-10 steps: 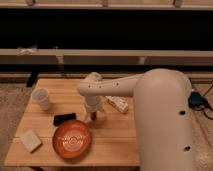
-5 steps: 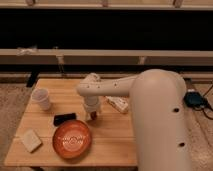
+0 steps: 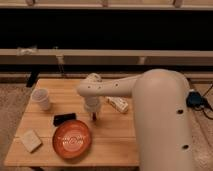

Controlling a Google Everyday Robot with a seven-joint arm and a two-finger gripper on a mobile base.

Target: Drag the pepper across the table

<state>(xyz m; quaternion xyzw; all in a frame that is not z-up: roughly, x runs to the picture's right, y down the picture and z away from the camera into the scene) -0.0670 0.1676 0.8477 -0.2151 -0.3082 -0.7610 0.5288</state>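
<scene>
My gripper (image 3: 93, 115) points down at the middle of the pale wooden table (image 3: 112, 142), just right of the plate's upper edge. A small dark red shape, the pepper (image 3: 95, 119), shows right at the gripper's tip, on the tabletop and mostly hidden by it. I cannot tell whether the gripper touches or holds it. My large cream arm (image 3: 160, 115) reaches in from the right and covers the table's right side.
A round orange-red plate (image 3: 72, 139) lies at the front, with a flat black block (image 3: 65, 118) just behind it. A white cup (image 3: 41, 98) stands at the left, a pale square pad (image 3: 31, 140) at the front left, and a white packet (image 3: 117, 104) right of the gripper.
The gripper has stayed over nearly the same spot near the plate's upper right edge, shifting only slightly. The other objects have not moved.
</scene>
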